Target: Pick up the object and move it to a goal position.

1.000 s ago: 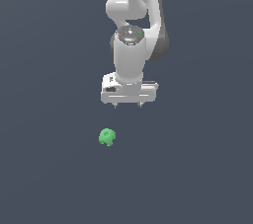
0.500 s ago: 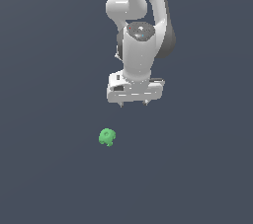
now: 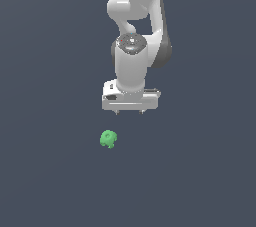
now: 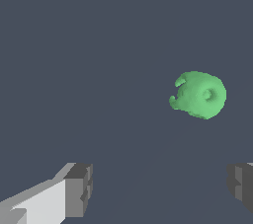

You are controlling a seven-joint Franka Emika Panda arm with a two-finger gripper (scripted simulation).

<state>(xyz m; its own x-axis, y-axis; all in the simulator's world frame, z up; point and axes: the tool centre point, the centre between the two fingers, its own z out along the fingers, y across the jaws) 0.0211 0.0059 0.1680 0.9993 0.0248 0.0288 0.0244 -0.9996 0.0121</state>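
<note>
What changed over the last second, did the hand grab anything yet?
No grab. The hand shifted toward the exterior view's left and came down a little, closing on the green object, and the arm's wrist turned. Its fingers are open with nothing between them, and the object lies off to one side of the gap. The object sits on the same spot of the floor.

The white Panda arm (image 3: 137,16) comes down from the top of the exterior view, its wrist (image 3: 131,63) pointing straight down. The gripper (image 3: 129,113) hangs below the wide hand block, its two short fingertips (image 3: 117,112) set wide apart (the wrist view shows clear space between them) and holding nothing.
</note>
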